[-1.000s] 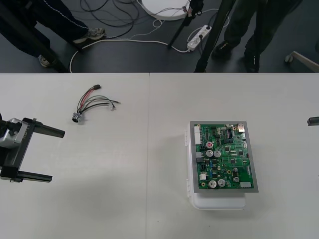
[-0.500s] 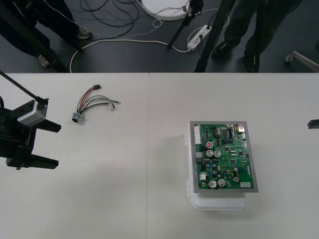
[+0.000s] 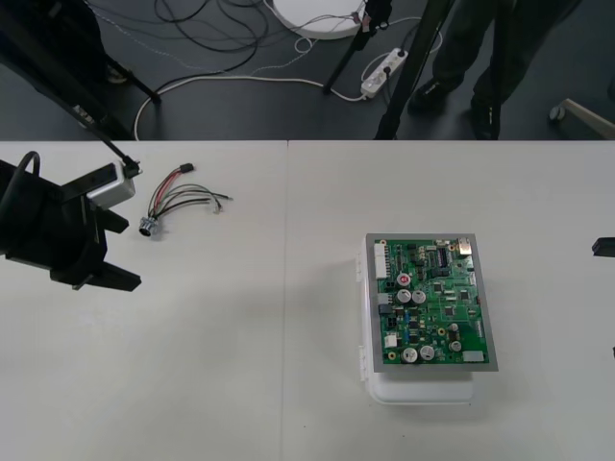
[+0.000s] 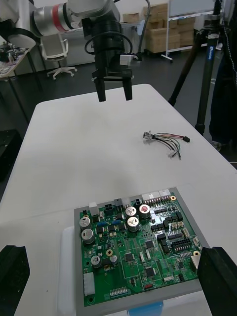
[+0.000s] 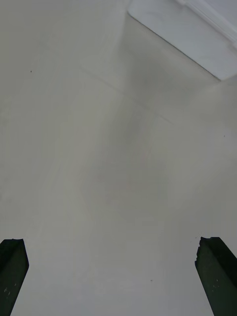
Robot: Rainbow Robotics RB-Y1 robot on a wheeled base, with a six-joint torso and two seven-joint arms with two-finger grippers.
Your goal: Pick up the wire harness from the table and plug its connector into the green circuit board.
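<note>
The wire harness [image 3: 178, 201] lies on the table at the far left, its metal socket [image 3: 147, 227] nearest my left arm and its black plug [image 3: 185, 169] at the far end. My left gripper [image 3: 119, 252] hovers open just left of the socket, with nothing between its fingers [image 5: 11, 270]. At centre right the green circuit board [image 3: 432, 303] sits on its white base [image 3: 423, 389]. My right gripper [image 4: 113, 256] is open, at the right table edge [image 3: 603, 247], looking over the board [image 4: 138, 247] toward the harness [image 4: 165, 139] and the left gripper [image 4: 113, 91].
A table seam [image 3: 286, 288] runs front to back between harness and board. Tripod legs, cables and a power strip [image 3: 382, 69] lie on the dark floor past the far edge. A corner of the white base [image 5: 187, 34] is in the left wrist view.
My left gripper has swung from the left edge toward the far side and right, closing on the harness socket. Harness and board have stayed put; my right gripper has turned slightly.
</note>
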